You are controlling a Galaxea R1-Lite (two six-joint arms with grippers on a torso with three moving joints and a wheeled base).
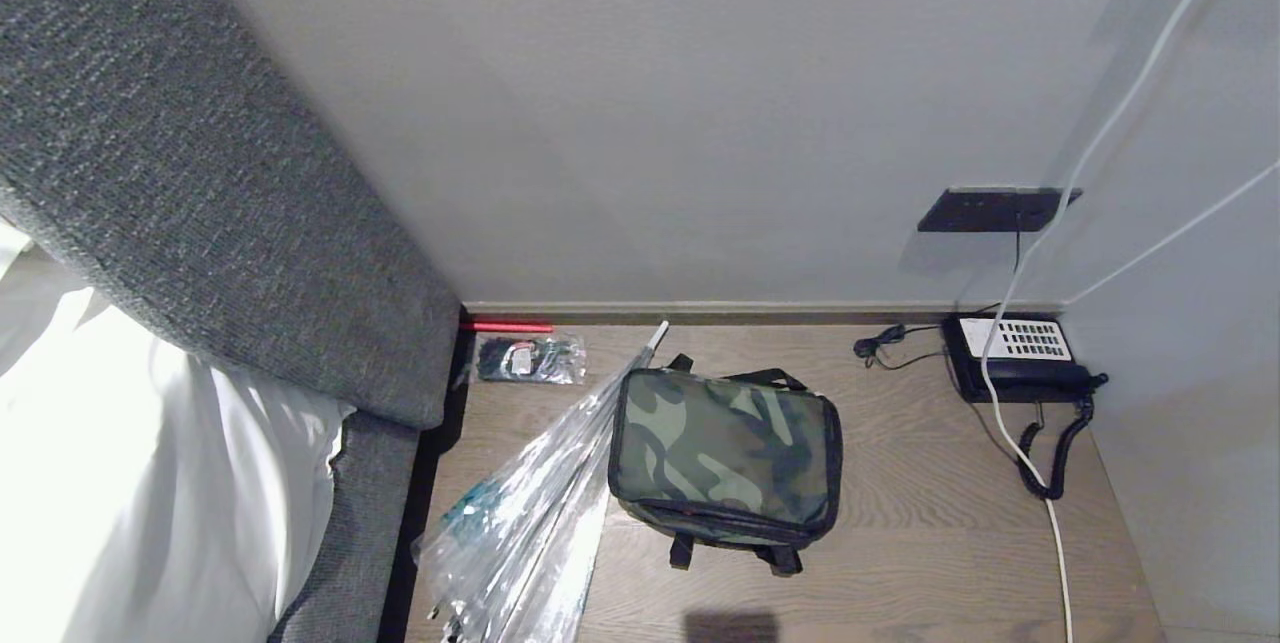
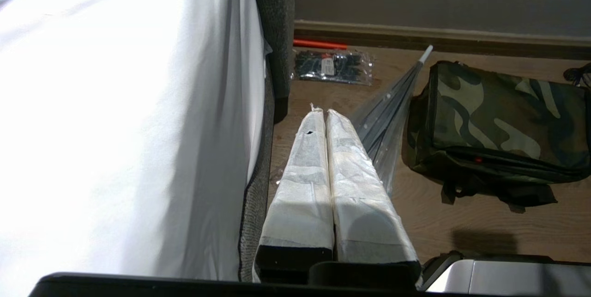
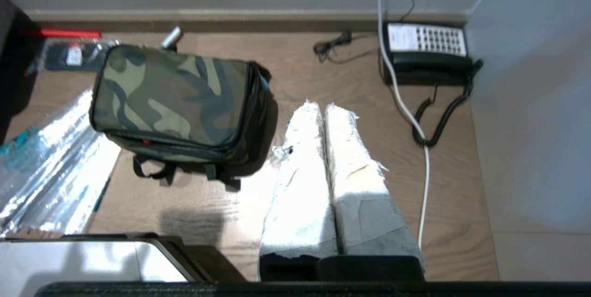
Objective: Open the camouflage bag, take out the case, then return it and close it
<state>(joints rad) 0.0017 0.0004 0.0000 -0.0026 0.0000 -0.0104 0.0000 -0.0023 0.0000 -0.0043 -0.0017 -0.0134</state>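
— What lay nearest on the wooden floor (image 1: 900,543)?

— The clear umbrella (image 1: 530,503), folded, running from the near left up toward the far wall, its white tip just past the bag's far left corner. One umbrella, pressed against the bag's left side. A white cable (image 1: 1055,543) trailed along the near right.

— And the camouflage bag (image 1: 725,453)?

— One bag, in the middle of the floor, lying flat and zipped, black straps poking out at its near and far edges. The case couldn't be seen.

— The grippers?

— Neither showed from the head camera. The left gripper (image 2: 325,114) hung above the floor between the bed (image 2: 115,126) and the umbrella, its two white-wrapped fingers pressed together on nothing. The right gripper (image 3: 323,110) hung right of the bag, fingers likewise together and empty.

— Farther back?

— One black-and-white telephone (image 1: 1015,358) in the far right corner, its coiled cord reaching nearer. A small black cable (image 1: 885,343) lay left of it. Far left, one plastic packet (image 1: 530,360) beside the grey headboard (image 1: 200,173), and a red strip (image 1: 505,327) along the skirting.
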